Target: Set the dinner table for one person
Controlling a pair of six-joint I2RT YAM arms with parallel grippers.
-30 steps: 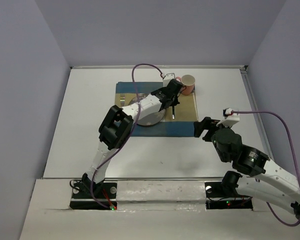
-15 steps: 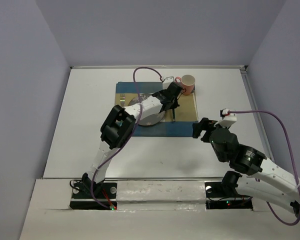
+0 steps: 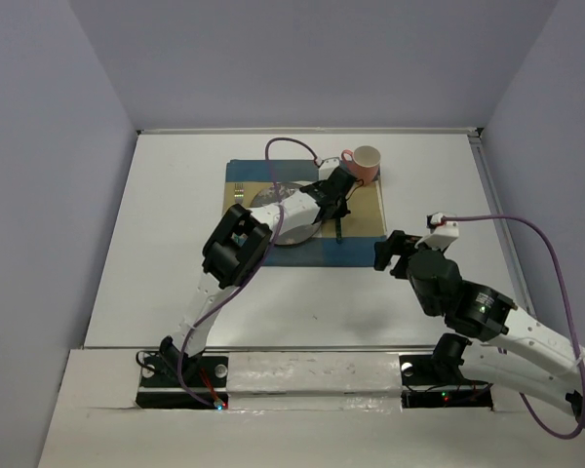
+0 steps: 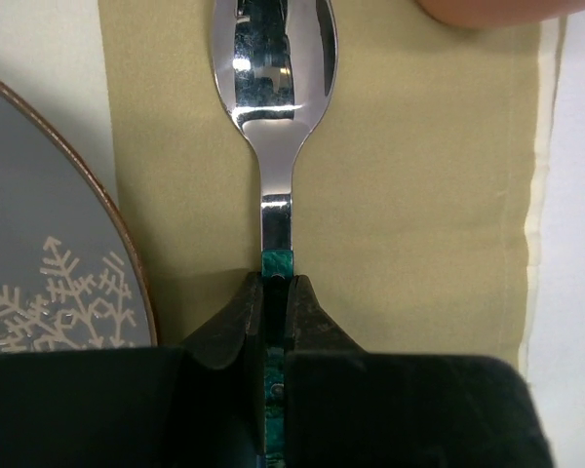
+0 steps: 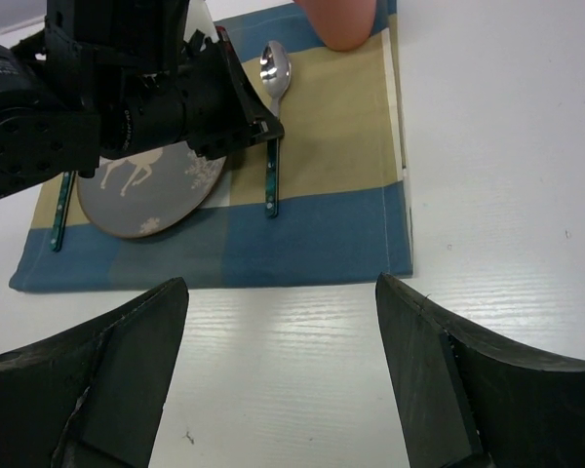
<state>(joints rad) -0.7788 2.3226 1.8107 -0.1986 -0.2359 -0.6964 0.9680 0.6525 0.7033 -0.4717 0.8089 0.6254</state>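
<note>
The left gripper (image 4: 276,289) is clamped on the green handle of a spoon (image 4: 273,58), its two black fingers pressed together around the shaft just below the steel neck. The spoon sits over the tan stripe of a blue, tan and white cloth mat (image 5: 322,234), just to the right of a grey plate (image 5: 141,190) with a brown rim and white deer and snowflake figures. The bowl of the spoon points toward a pink mug (image 3: 367,164), which stands at the far right corner of the mat. Whether the spoon is resting on the cloth or raised slightly off it cannot be told.

On the other side of the plate, a fork (image 5: 58,210) with a matching green handle lies on the mat.

The mat is spread on the far middle of the dinner table (image 3: 175,244), the white tabletop that fills the workspace. The left arm reaches across the plate from the near left.

The right gripper (image 5: 281,289) hovers over bare tabletop just off the mat's near right corner, its fingers spread wide and holding nothing, facing the place setting.
</note>
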